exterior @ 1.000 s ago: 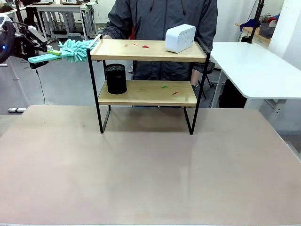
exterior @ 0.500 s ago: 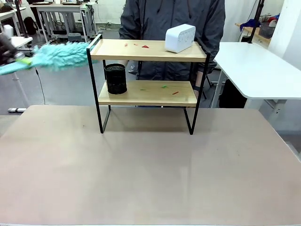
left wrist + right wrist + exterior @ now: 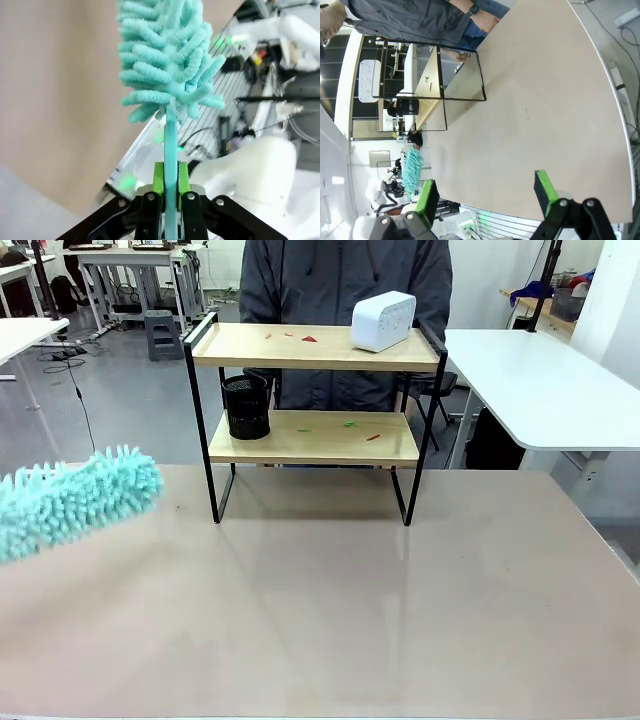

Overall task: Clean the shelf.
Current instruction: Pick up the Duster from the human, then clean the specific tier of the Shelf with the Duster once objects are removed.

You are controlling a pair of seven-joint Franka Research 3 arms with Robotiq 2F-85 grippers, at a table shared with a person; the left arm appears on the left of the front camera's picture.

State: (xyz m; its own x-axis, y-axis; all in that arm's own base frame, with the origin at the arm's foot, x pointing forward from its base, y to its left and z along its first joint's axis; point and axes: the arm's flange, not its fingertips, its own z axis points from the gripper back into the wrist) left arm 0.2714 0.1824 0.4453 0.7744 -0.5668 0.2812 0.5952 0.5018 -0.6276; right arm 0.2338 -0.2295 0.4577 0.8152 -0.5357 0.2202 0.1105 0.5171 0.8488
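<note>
While the left gripper (image 3: 170, 177) clamps the handle of a teal microfibre duster (image 3: 75, 502) (head low over the left edge of the table (image 3: 330, 620)), the right gripper (image 3: 485, 195) stands spread, holding nothing. The shelf (image 3: 250, 348) stands far side, centre: white box (image 3: 383, 321) on the upper board, black mesh cup (image 3: 246, 407) on the lower, coloured scraps on both.

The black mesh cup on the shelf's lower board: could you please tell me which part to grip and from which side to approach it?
Probably its round side wall, about mid-height, pinched across its width. The black mesh cup stands upright at the left end of the lower board, close beneath the upper board, so a reach from above looks blocked; come in level from the robot's side, the open front.
</note>
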